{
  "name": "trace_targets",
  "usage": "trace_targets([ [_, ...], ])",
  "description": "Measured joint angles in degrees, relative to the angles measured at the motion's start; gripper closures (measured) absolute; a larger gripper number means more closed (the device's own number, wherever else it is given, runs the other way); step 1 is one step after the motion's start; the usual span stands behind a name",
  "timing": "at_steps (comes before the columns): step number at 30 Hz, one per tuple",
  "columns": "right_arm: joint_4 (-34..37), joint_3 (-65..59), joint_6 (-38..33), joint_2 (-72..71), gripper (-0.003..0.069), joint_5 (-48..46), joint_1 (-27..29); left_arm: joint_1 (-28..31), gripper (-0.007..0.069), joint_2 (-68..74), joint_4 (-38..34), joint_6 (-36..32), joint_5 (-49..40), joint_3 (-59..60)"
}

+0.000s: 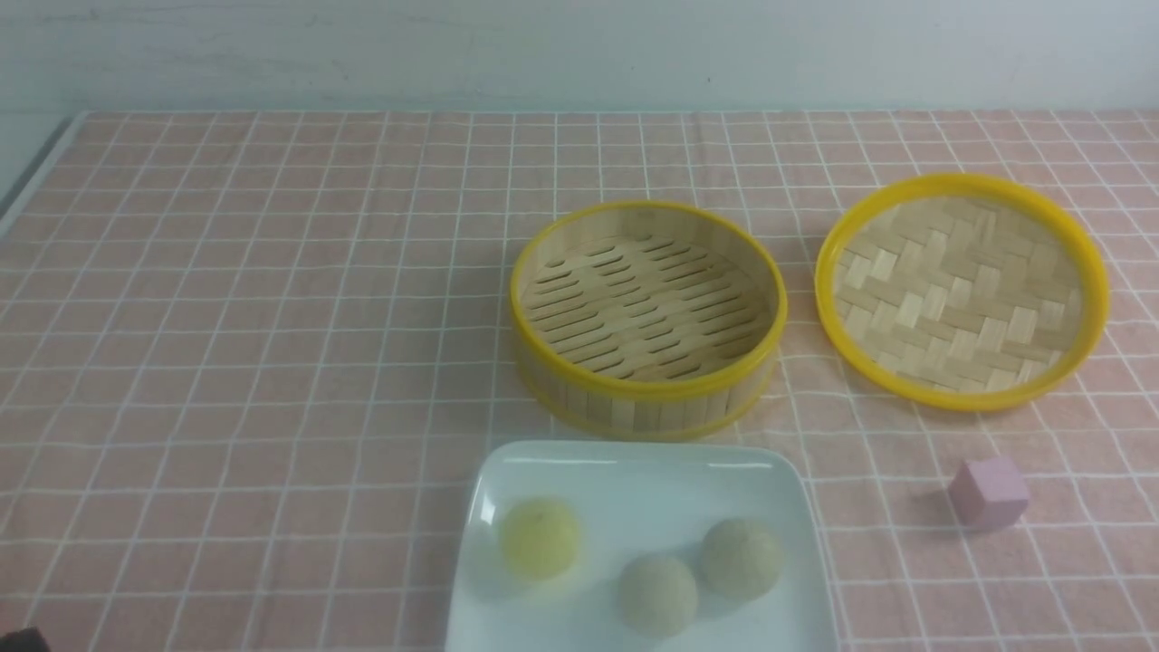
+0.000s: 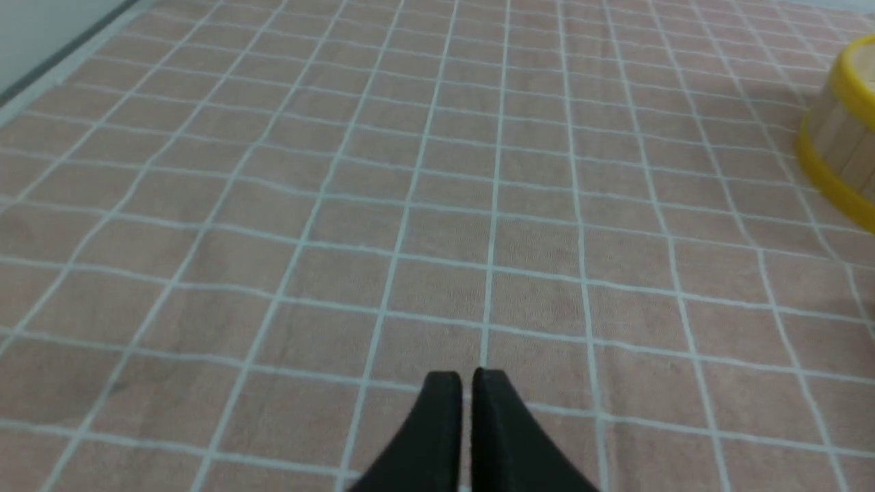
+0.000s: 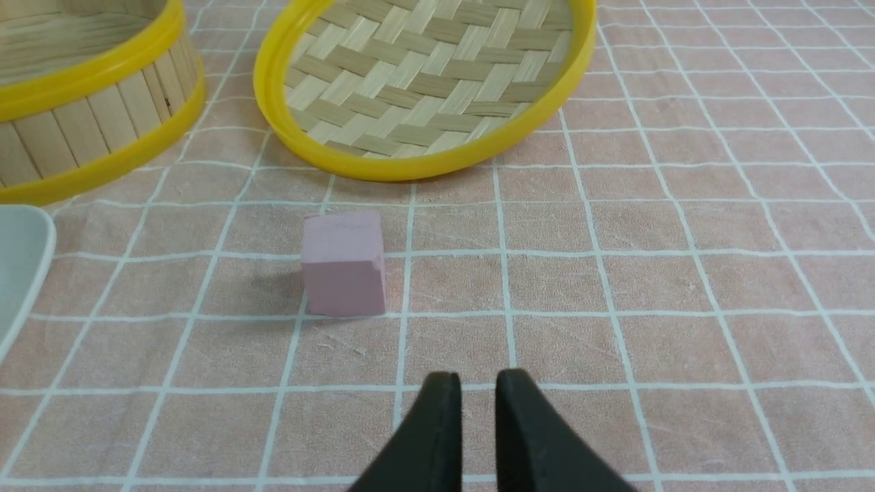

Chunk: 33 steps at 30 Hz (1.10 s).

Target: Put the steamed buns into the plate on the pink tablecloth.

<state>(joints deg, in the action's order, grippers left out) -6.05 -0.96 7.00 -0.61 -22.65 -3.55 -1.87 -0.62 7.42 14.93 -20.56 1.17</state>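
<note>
Three steamed buns lie in the white square plate (image 1: 634, 471) at the front of the pink tablecloth (image 1: 272, 317): a yellowish one (image 1: 540, 537) at the left, a greyish one (image 1: 657, 593) in the middle, a third (image 1: 741, 558) at the right. The plate's corner shows in the right wrist view (image 3: 17, 266). My left gripper (image 2: 466, 379) is shut and empty over bare cloth. My right gripper (image 3: 477, 381) is shut, a thin gap between its fingers, empty, near the pink cube (image 3: 343, 263). Neither gripper shows in the front view.
The slatted bamboo steamer basket (image 1: 647, 317) stands empty behind the plate; its edge shows in the left wrist view (image 2: 844, 137) and the right wrist view (image 3: 82, 102). The woven lid (image 1: 962, 290) lies to its right, also in the right wrist view (image 3: 424, 75). The pink cube (image 1: 989, 492) sits front right.
</note>
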Motion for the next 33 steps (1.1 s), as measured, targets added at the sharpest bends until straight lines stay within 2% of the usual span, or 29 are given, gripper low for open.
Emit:
trace_targets([
  [33,-0.02,0.0,0.05,0.0,0.0589,0.0,0.0,-1.49,0.0546,0.0,-1.07,0.0,-0.64,0.01],
])
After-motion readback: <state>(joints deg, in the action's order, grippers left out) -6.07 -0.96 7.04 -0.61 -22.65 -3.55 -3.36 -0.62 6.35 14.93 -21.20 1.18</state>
